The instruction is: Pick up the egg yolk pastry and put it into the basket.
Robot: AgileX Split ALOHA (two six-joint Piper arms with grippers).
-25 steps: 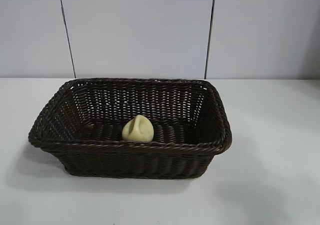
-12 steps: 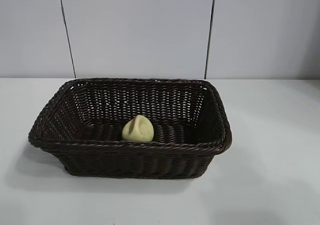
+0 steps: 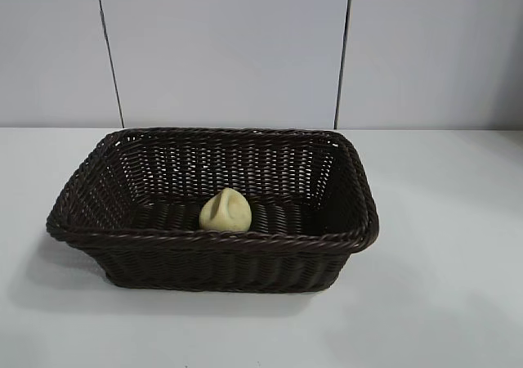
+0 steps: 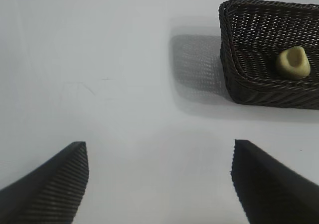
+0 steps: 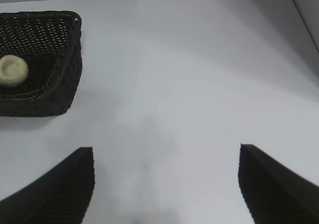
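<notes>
The pale yellow egg yolk pastry [image 3: 225, 211] lies on the floor of the dark woven basket [image 3: 90, 180], close to its front wall. It also shows inside the basket [image 4: 234, 59] as a dented lump, the pastry [image 4: 293, 63], in the left wrist view, and as the pastry [image 5: 12, 70] within the basket [image 5: 70, 64] in the right wrist view. My left gripper [image 4: 159, 152] hangs open over bare table, well away from the basket, nothing between its fingers. My right gripper [image 5: 167, 157] is open too, over bare table on the basket's other side. Neither arm appears in the exterior view.
The white table [image 3: 441, 286] spreads around the basket on all sides. A pale panelled wall [image 3: 221, 49] stands behind it. The table's far edge [image 5: 299, 15] shows in the right wrist view.
</notes>
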